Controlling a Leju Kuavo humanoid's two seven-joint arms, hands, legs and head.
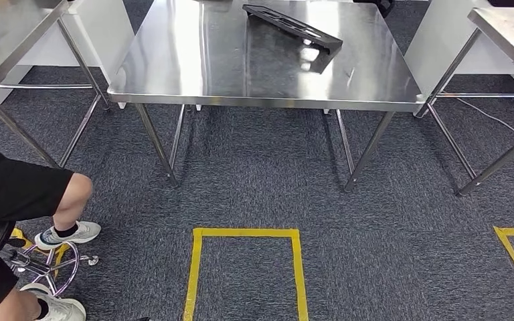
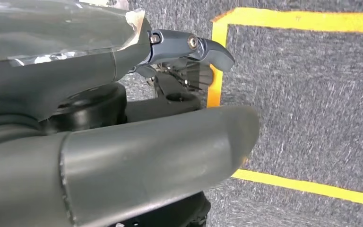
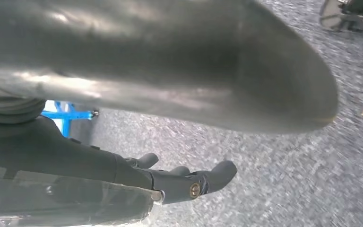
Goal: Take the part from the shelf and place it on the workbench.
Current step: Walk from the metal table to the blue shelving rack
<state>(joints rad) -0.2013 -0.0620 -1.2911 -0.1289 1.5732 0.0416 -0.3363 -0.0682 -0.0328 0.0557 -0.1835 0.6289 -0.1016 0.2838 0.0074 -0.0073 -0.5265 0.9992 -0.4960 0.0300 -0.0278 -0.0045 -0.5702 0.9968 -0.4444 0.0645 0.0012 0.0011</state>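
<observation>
The long black slatted plastic part (image 1: 293, 27) lies tilted at one o'clock on the shiny steel workbench (image 1: 194, 70). My left hand (image 2: 123, 123) and right hand (image 3: 137, 142) hang empty, fingers loosely spread, over grey carpet (image 1: 261, 174).

Bright overhead glare on workbench (image 1: 174, 73); wrist views blurred.

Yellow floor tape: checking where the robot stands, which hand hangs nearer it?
Left, judging by the wrist views. The left hand has its fingers overlapping the yellow tape line on the carpet; the right hand hangs over plain carpet, with tape just at that picture's edge.
</observation>
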